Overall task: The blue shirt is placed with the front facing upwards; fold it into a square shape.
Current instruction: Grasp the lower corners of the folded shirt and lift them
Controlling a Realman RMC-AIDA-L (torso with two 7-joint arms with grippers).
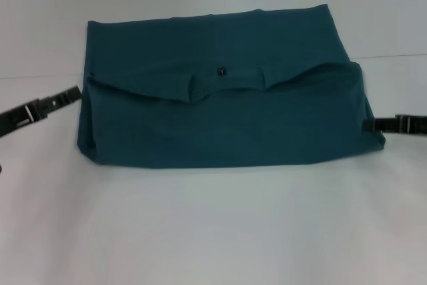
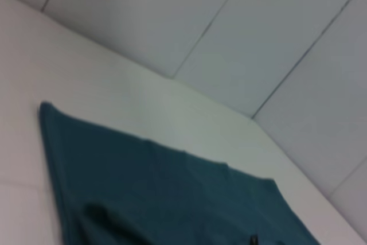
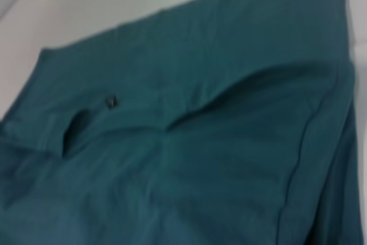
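Lying folded on the plain white tabletop (image 1: 213, 231), a bit toward the far side and roughly centred: the big dark teal-blue cotton T-shirt (image 1: 227, 118). Sitting as a wide rectangle, not a square, with the near half doubled up over the far half. Showing a wavy upper edge on that near flap, sagging in the middle where the round neckline is, with the small dark tag (image 1: 221, 70) peeking out just above it. No lettering visible from any angle, only plain fabric.

Hanging at the shirt's left edge, just off the cloth near the flap's corner: the black left gripper (image 1: 72, 94). Can't tell whether those fingers are spread or closed. Meeting the shirt's right edge down low: the black right gripper (image 1: 371, 125), tip right against the fabric, maybe touching. Same deal there, can't tell if it's pinching anything or released.

Looking across the shirt's far corner toward a pale tiled wall (image 2: 229, 38) in the left wrist view. Filling the right wrist view almost entirely with teal fabric and the tag.
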